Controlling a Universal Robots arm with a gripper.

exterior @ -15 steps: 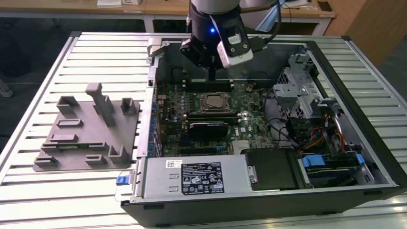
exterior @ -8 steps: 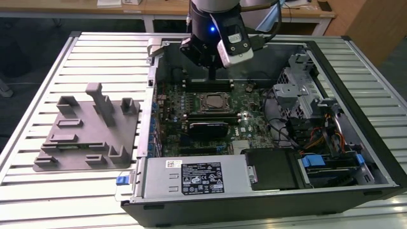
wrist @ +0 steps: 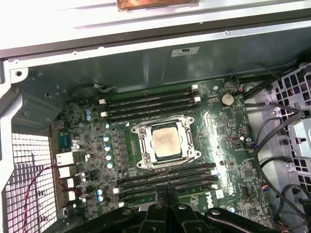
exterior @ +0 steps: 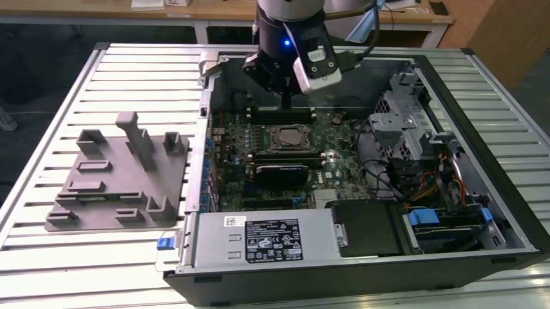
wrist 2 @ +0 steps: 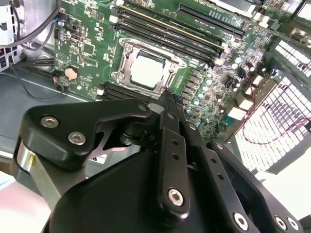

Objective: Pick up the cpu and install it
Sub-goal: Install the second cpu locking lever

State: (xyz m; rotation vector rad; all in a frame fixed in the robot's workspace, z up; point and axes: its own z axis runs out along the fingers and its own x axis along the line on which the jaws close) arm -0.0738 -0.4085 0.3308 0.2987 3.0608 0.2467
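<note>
The cpu point(exterior: 286, 137) lies flat in the metal-framed socket point(exterior: 268, 132) in the middle of the green motherboard, inside the open computer case. Its silvery top plate shows in both wrist views point(wrist 2: 147, 71) point(wrist: 166, 141), ringed by the socket frame point(wrist: 142, 132). My gripper point(exterior: 286, 103) hangs above the board, a little behind the socket toward the case's back wall, not touching the cpu. In both wrist views the two black fingers point(wrist 2: 168, 104) point(wrist: 167, 188) are pressed together, shut, with nothing between them.
Memory slots point(wrist: 150, 99) run along both sides of the socket. Cables and a drive cage point(exterior: 413, 129) fill the case at the exterior view's right, a power supply point(exterior: 266, 238) the front. A grey plastic tray point(exterior: 112, 180) with upright blocks sits on the slatted table at the exterior view's left.
</note>
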